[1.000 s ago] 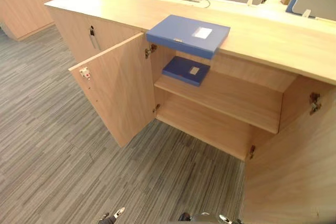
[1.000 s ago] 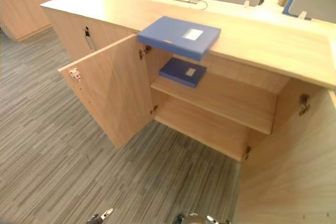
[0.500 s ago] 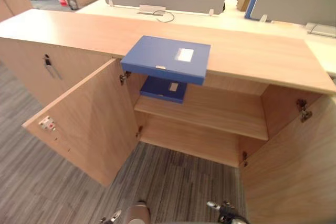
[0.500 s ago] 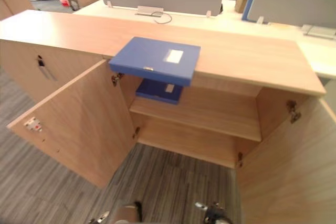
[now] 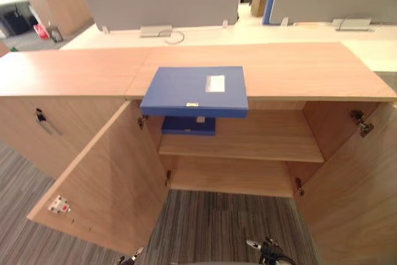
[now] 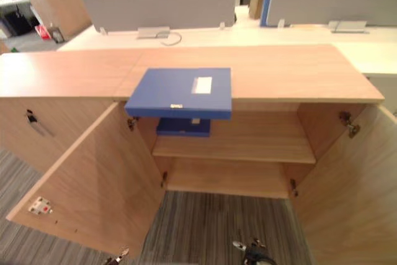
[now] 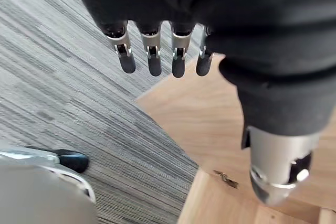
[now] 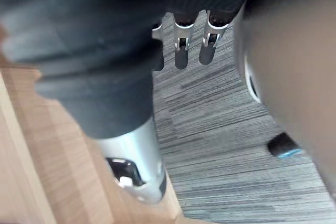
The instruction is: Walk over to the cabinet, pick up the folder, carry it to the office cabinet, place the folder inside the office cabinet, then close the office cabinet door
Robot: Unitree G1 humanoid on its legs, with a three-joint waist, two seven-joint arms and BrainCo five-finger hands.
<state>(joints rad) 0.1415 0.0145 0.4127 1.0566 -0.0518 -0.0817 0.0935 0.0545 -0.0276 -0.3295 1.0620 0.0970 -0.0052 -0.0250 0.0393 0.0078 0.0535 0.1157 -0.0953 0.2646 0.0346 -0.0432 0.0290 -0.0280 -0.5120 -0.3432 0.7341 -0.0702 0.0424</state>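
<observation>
A blue folder (image 5: 195,90) lies flat on the wooden top (image 5: 298,69) of the office cabinet, its near edge overhanging the open compartment. A second blue folder (image 5: 188,126) lies on the upper shelf (image 5: 267,141) inside, just below the first. Both cabinet doors stand open: the left door (image 5: 105,184) swung out to the left, the right door (image 5: 356,197) out to the right. My left hand (image 7: 154,59) hangs with straight fingers above the carpet beside the left door, holding nothing. My right hand (image 8: 181,51) hangs likewise with relaxed fingers, empty, beside wooden panelling.
A closed cabinet section with a dark handle (image 5: 42,119) adjoins on the left. Behind the cabinet stand a white desk (image 5: 205,32) and grey divider screens (image 5: 161,3). Striped grey carpet (image 5: 229,228) lies between the two open doors.
The camera has swung round and now faces the open cabinet head-on. The folders and doors have kept their places.
</observation>
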